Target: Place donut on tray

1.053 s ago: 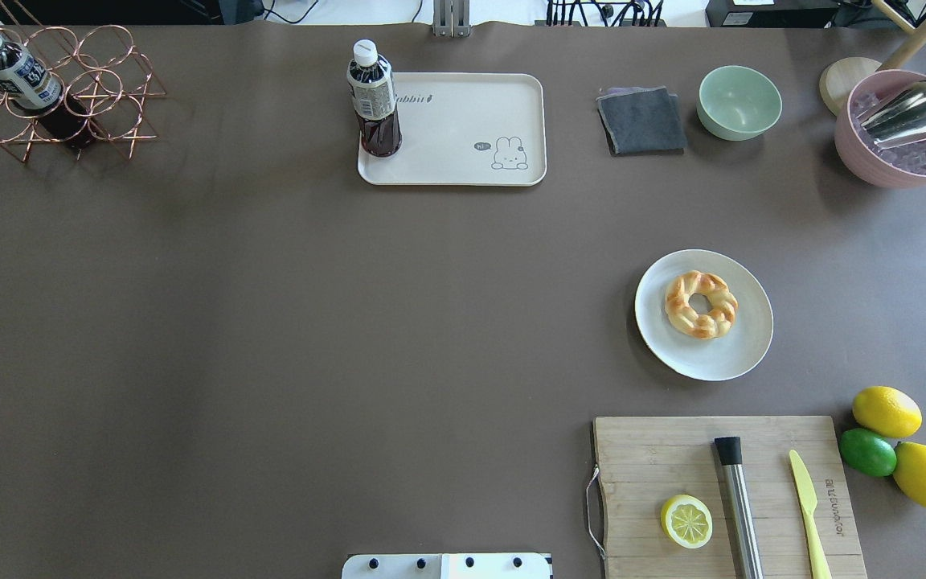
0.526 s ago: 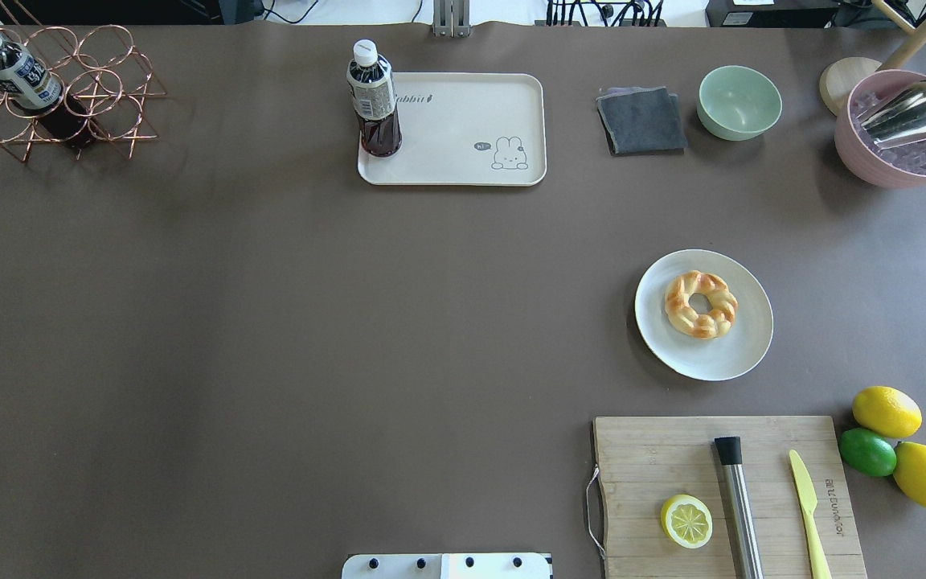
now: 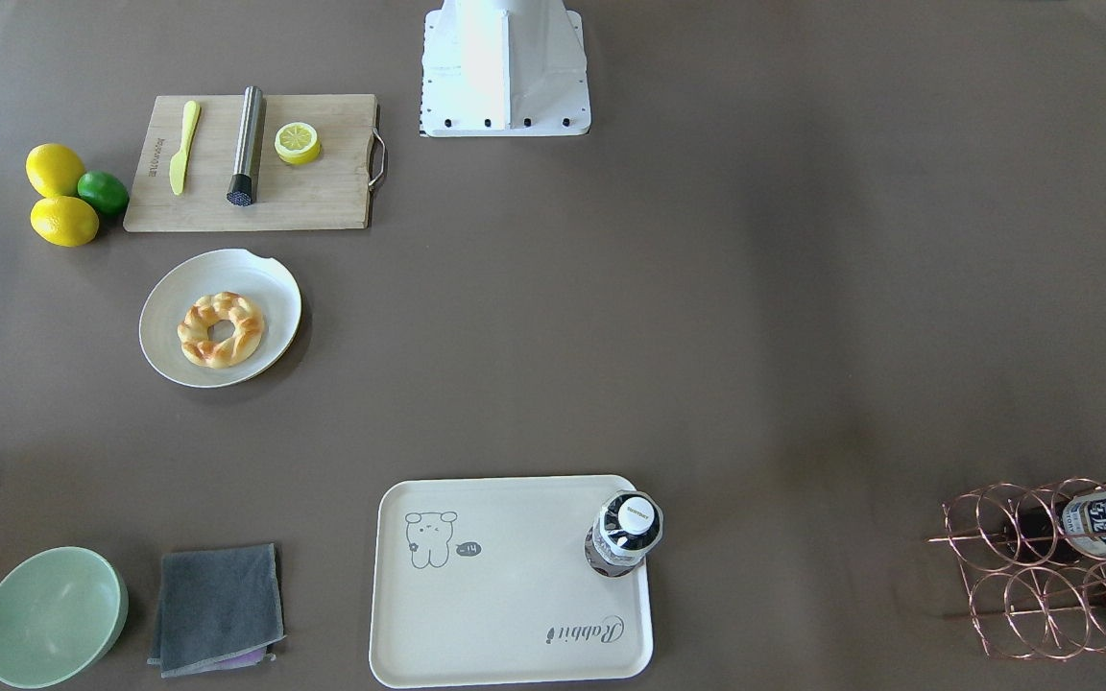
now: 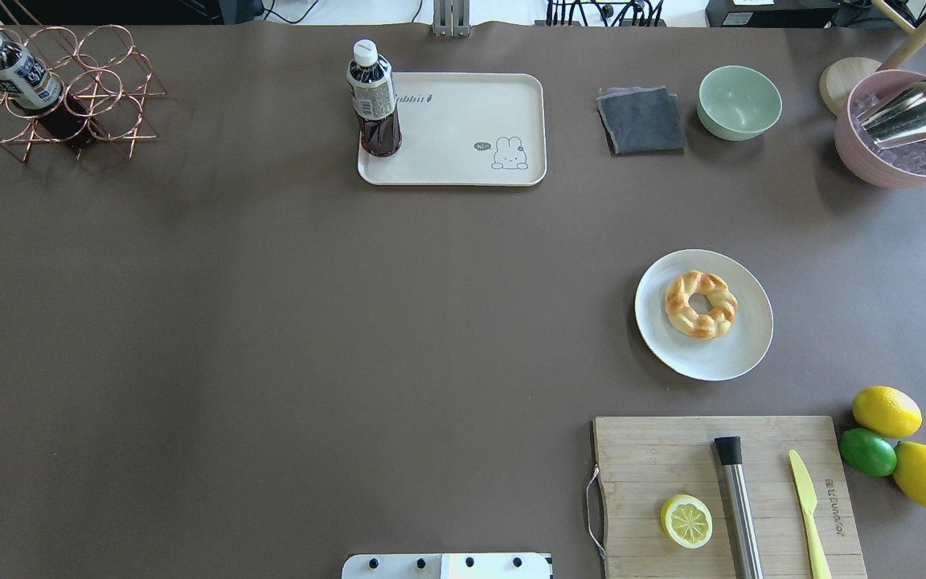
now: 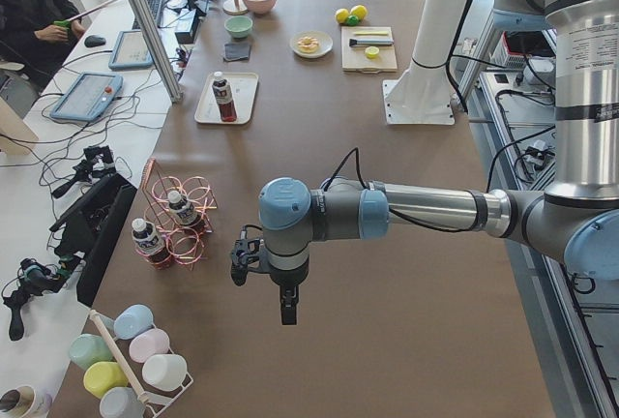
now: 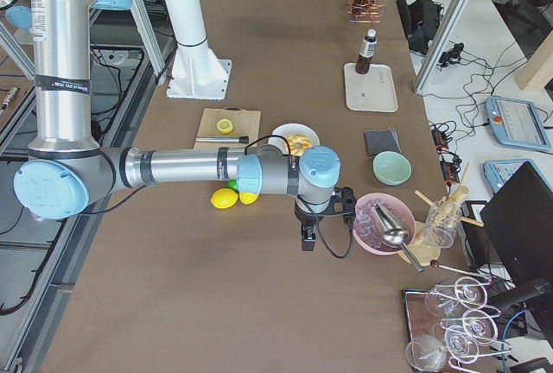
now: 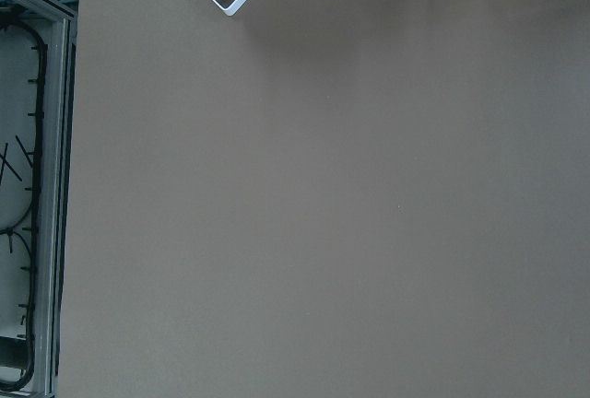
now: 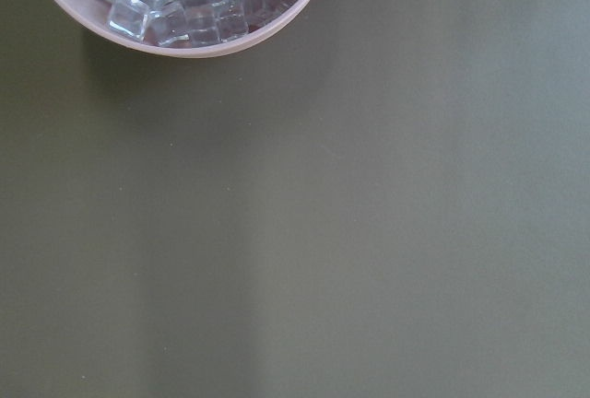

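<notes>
I see the donut (image 4: 701, 304) on its plate (image 4: 722, 362), well apart from left claw (image 5: 287, 310) and right claw (image 6: 306, 241), openings I cannot tell

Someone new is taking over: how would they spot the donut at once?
Overhead, find the wooden cutting board at the near right. Just beyond it lies a round off-white plate carrying the donut. It is the only braided golden-brown ring, unlike the yellow lemon half on the board.
</notes>
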Motion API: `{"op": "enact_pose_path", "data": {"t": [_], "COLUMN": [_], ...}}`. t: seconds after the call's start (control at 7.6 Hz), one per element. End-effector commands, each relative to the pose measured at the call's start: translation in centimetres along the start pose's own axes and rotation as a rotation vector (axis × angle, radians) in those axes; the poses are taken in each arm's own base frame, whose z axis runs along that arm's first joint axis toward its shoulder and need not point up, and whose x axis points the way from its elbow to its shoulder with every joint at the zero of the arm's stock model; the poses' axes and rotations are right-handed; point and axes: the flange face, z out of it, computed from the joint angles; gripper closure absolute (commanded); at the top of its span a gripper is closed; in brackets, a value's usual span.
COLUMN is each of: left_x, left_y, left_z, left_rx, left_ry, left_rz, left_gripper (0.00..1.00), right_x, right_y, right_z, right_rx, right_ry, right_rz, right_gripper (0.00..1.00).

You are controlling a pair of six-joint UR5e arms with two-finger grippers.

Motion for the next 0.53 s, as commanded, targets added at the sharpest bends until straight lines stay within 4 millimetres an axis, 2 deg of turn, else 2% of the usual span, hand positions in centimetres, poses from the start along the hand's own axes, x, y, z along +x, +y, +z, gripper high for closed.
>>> {"op": "enact_pose_path", "data": {"t": [0.0,0.13,0.26,0.39], "left_x": [-0.1,-0.2,-0.3,-0.3], "left_y": [0.6,0.7,0.7,0.8], "left_z": [0.3,0.4,0.5,0.6], "left_rx": [-0.006,-0.009,-0.01,-0.013], "left_ry": [0.002,0.001,-0.002,0.0], "left_rz": [-0.004,-0.006,-0.007,-0.007], "left_gripper": [0.02,0.02,0.02,0.02], "right_x": [-0.6,-2.4,-6.5,-11.1], "right_y": [0.0,-0.1,-0.4,-0.4], "right_z": [-0.5,-1.4,-2.3,-1.8], "right_rx": [0.011,0.028,0.043,0.029], "right_ry": [-0.011,-0.015,-0.022,-0.031], "right_rz": [-0.002,-0.028,-0.011,-0.001], "right_gripper": [0.0,0.0,0.0,0.0]}}
